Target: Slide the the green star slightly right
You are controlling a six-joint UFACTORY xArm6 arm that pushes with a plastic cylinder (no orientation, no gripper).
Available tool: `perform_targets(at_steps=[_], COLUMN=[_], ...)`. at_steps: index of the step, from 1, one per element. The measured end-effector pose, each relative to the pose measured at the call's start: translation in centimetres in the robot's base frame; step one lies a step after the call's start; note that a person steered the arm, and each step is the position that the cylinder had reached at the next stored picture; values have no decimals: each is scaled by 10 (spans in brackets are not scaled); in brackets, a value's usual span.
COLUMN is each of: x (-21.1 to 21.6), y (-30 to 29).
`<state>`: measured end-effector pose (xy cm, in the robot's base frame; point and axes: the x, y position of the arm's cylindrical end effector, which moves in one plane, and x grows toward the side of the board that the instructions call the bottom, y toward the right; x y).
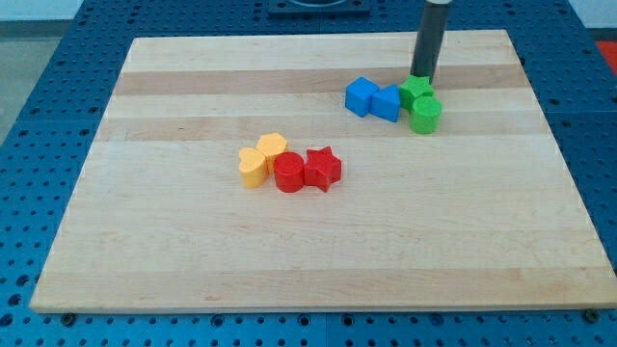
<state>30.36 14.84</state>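
Touching green star at top edge, my tip is seen; no gripper fitted, state untellable; green cylinder adjoining below.

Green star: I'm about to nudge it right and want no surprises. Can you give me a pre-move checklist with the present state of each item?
1. Green star in view: ok.
2. My tip at the star's left: not ok, it sits just behind the star's top edge.
3. Tip touching the star: cannot tell.
4. Star free of neighbours: not ok, the green cylinder and a blue block crowd it.
5. Board room on the view's right: ok.
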Motion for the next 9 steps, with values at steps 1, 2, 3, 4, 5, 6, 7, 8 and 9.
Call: perform_targets(at_steps=[1, 2, 3, 4, 5, 6, 7, 8, 9], x=[0, 0, 0, 0, 2, 2, 2, 2, 2], y=[0, 1, -3, -32, -56, -56, -35, 12, 33])
